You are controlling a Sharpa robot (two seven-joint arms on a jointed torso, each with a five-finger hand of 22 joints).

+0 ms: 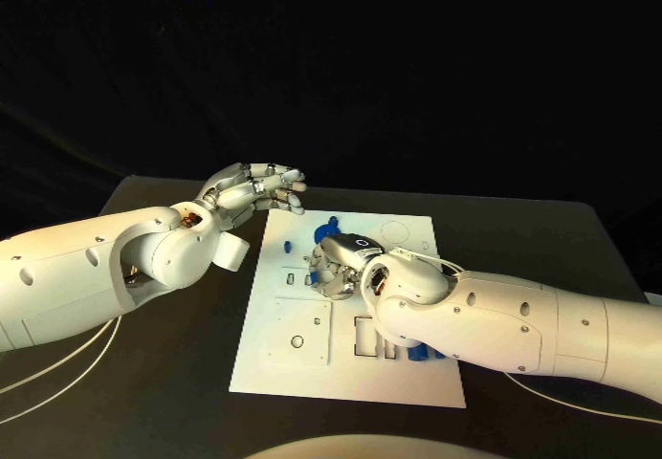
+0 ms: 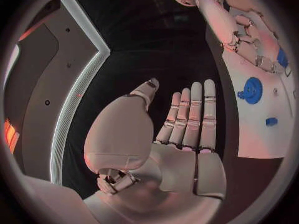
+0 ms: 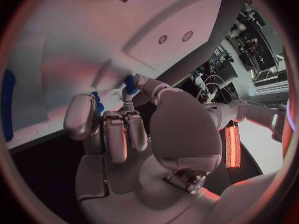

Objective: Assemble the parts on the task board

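The white task board (image 1: 414, 382) lies in the middle of the black table. My right hand (image 1: 340, 264) is curled down over the board's middle left. In the right wrist view its fingertips (image 3: 128, 95) pinch a small blue part (image 3: 131, 82) above the board (image 3: 74, 30). My left hand (image 1: 256, 187) hovers at the board's far left corner, holding nothing. The left wrist view shows its fingers (image 2: 190, 112) straight and side by side. A blue gear (image 1: 327, 229) stands on the board just beyond the right hand, with a small blue piece (image 1: 289, 245) to its left.
More blue parts (image 1: 414, 354) stand in slots near the board's near edge, partly under my right forearm. A raised white block with a round hole (image 1: 298, 340) sits at the near left of the board. White cables (image 1: 55, 368) trail on the table at left.
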